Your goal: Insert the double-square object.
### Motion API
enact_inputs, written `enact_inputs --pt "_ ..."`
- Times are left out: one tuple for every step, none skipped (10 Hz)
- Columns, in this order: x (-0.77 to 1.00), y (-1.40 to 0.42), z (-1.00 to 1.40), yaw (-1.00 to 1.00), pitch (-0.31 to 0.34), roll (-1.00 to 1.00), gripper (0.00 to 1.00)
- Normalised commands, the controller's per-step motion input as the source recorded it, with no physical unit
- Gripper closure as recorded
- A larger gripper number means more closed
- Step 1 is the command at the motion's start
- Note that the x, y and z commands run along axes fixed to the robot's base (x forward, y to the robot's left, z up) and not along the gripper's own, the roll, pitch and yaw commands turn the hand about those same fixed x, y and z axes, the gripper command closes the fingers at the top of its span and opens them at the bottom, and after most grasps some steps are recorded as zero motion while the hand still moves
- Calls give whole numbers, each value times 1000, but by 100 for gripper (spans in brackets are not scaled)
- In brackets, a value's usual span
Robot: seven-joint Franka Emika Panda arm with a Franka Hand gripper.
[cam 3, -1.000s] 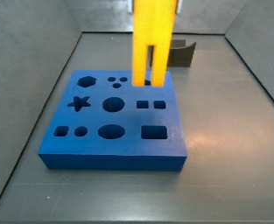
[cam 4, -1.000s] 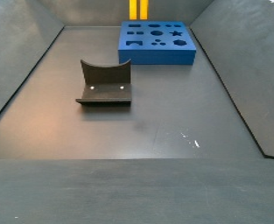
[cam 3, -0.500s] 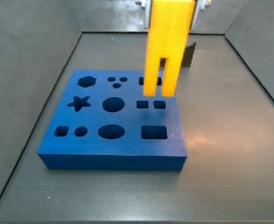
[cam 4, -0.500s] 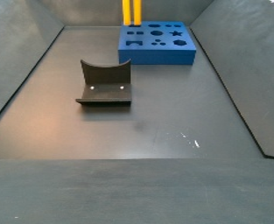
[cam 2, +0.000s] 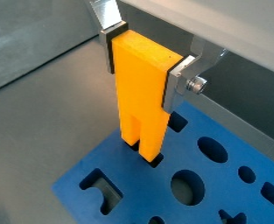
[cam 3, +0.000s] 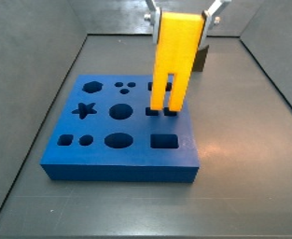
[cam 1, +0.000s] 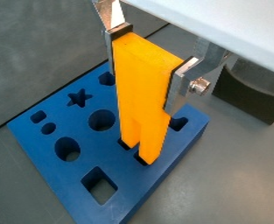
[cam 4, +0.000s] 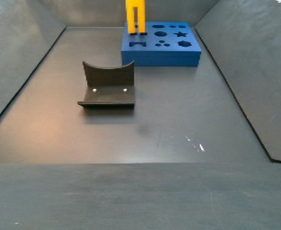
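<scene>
My gripper [cam 1: 150, 63] hangs over the far end of a dark grey, matte floor [cam 4: 154, 171] that carries a few small glints of light [cam 4: 193, 142]. Plain grey walls [cam 4: 17, 63] slope up on either side, and a paler back wall [cam 3: 111, 17] closes the space.

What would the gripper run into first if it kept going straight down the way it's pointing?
The gripper points down, fingers clamped on the double-square object. Its prongs would probably meet the blue block first, right at the paired square holes, where the tips seem to be still just above the surface.
</scene>
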Motion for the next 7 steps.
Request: enact_inputs --pt "0 -9 -223 0 -60 0 100" --pt "0 -3 -209 0 -50 0 100" --pt "-60 0 -200 0 -24 0 100" --pt "-174 0 -146 0 -59 0 100" --pt "-223 0 -97 0 -96 -27 100" --pt "-171 0 -114 0 -106 -39 100" --pt "-34 0 -129 0 -114 -56 100"
